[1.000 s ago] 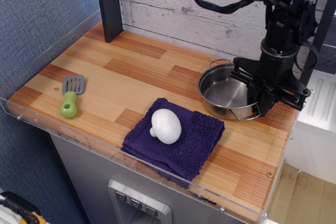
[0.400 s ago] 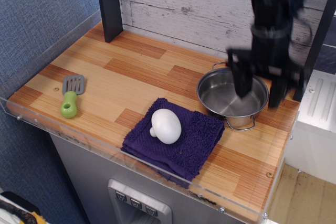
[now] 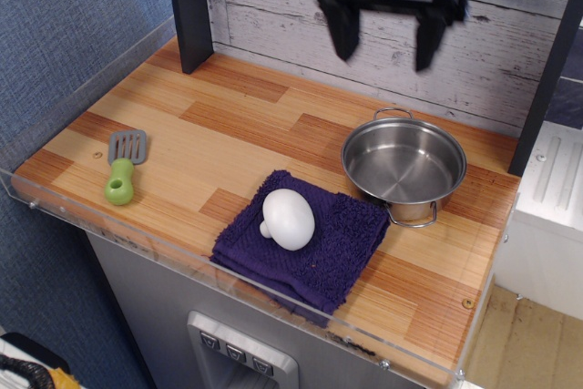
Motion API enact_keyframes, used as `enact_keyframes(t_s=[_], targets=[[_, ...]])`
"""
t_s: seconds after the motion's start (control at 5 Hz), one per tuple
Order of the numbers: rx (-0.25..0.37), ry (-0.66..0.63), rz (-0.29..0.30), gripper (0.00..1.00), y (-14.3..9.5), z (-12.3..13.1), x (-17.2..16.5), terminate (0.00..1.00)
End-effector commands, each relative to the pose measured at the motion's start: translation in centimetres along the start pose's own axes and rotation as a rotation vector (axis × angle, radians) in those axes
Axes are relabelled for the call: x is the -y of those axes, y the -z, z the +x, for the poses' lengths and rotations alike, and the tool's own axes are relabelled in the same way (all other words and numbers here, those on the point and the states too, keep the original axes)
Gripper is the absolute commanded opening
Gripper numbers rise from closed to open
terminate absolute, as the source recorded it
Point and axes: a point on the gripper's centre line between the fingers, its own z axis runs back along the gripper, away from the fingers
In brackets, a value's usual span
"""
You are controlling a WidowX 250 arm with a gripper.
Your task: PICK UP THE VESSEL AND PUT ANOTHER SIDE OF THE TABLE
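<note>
The vessel (image 3: 404, 165), a round shiny steel pot with two wire loop handles, stands empty on the right side of the wooden table (image 3: 200, 134), touching the corner of a purple cloth. My gripper (image 3: 384, 32) is open and empty, high above the back of the table, up and left of the pot and well apart from it. Its two dark fingers (image 3: 342, 26) hang down wide apart and look blurred.
A white mushroom (image 3: 288, 218) lies on a folded purple cloth (image 3: 310, 241) at the front middle. A grey-and-green spatula (image 3: 123, 167) lies at the left. A dark post (image 3: 189, 6) stands at the back left. A clear acrylic rim (image 3: 182, 252) edges the table.
The gripper has let go of the pot's right rim, risen and swung left to the back wall. The pot has shifted slightly and now stands free.
</note>
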Motion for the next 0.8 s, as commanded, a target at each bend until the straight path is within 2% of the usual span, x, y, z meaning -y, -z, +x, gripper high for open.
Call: enact_keyframes(t_s=[0.0,0.2,0.6], targets=[[0.023,-0.134,0.055,1.0,-5.51,-0.49,-4.42,0.0],[-0.205,0.1,0.035,1.0,-5.48,-0.09,-4.4,0.0],[-0.205,0.1,0.035,1.0,-5.48,-0.09,-4.4,0.0]])
